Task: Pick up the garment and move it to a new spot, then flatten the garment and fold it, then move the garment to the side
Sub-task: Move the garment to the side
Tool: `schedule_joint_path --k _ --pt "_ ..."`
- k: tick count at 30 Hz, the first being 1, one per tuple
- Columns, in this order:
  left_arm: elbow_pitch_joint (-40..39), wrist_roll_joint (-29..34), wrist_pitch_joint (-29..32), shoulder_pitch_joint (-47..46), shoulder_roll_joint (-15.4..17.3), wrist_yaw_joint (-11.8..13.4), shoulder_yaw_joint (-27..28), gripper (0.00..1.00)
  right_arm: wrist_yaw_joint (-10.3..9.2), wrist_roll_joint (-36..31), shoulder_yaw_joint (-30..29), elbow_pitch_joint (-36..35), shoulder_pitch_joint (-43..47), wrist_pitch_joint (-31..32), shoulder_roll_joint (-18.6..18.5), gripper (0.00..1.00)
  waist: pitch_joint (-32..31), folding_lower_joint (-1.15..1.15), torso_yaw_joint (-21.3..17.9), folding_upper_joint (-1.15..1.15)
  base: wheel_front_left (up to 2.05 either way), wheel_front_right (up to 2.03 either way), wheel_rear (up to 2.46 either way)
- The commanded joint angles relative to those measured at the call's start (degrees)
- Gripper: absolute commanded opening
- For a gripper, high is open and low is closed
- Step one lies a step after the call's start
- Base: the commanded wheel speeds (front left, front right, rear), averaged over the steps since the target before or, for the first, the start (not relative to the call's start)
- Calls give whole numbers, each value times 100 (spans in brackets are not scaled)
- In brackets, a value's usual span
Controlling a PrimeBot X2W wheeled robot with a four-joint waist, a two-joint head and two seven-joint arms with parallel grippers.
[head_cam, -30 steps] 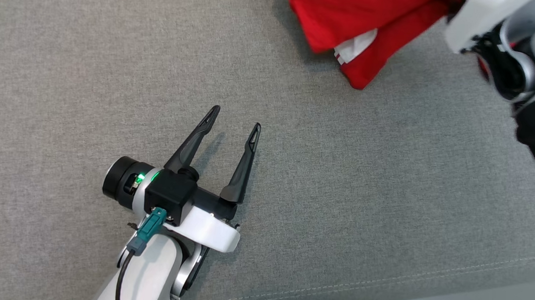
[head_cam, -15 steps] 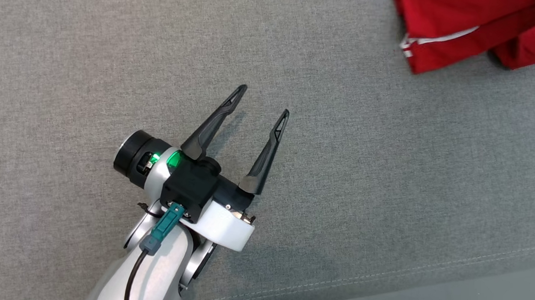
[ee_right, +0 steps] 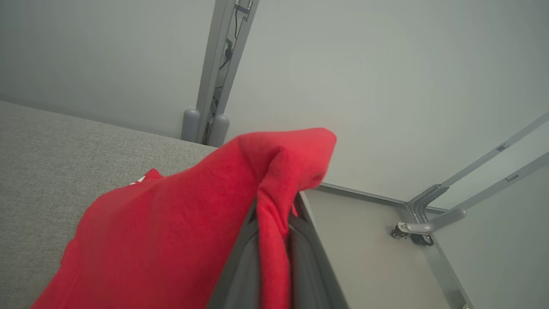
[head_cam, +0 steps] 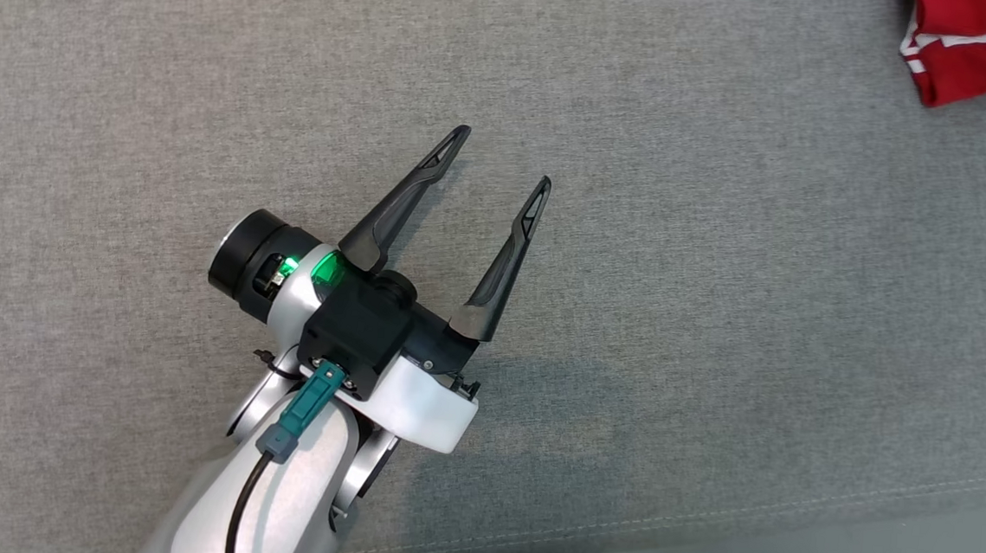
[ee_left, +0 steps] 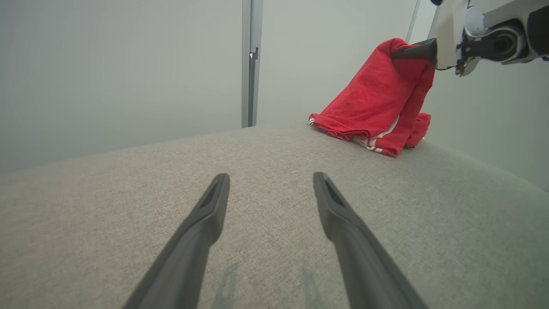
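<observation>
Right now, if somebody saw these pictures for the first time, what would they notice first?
The bright red cloth jumps out: it hangs in a peak at the far right end of the grey cushion, pinched at its top by the right claw, with its lower folds lying on the cushion. Next comes the left claw, wide open and holding nothing, over the middle of the cushion.

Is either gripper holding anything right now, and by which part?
The right gripper is shut on the red garment, pinching a bunched fold at its raised top; the rest drapes onto the grey cushion. The left gripper is open and empty.
</observation>
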Motion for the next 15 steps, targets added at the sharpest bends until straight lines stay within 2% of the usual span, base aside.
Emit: schedule_joint_path --k 1,5,6,7,8,12,15 --pt "-177 56 12 -130 27 -1 148 100 -1 -112 19 4 72 -79 -156 0 44 0 51 0 0 0 0" --pt "-221 36 22 -144 44 9 139 100 -1 -446 -83 74 94 -102 -285 0 92 0 121 0 0 0 0" --pt "-228 31 24 -147 48 9 135 100 -1 -519 -151 80 110 -106 -332 15 97 0 135 0 0 0 0" --pt "-232 26 26 -149 53 12 133 100 -1 -601 -236 82 150 -106 -417 42 101 0 147 0 0 0 0" --pt "-233 21 27 -151 57 14 130 100 -1 -684 -339 84 183 -107 -493 100 102 0 158 0 0 0 0" --pt "-239 1 29 -152 63 34 120 100 -1 -1121 -791 86 270 -107 -662 100 82 0 179 0 0 0 0" --pt "-225 -18 14 -135 76 64 132 100 -1 -1579 -1164 86 190 -117 -646 100 30 0 161 0 0 0 0"
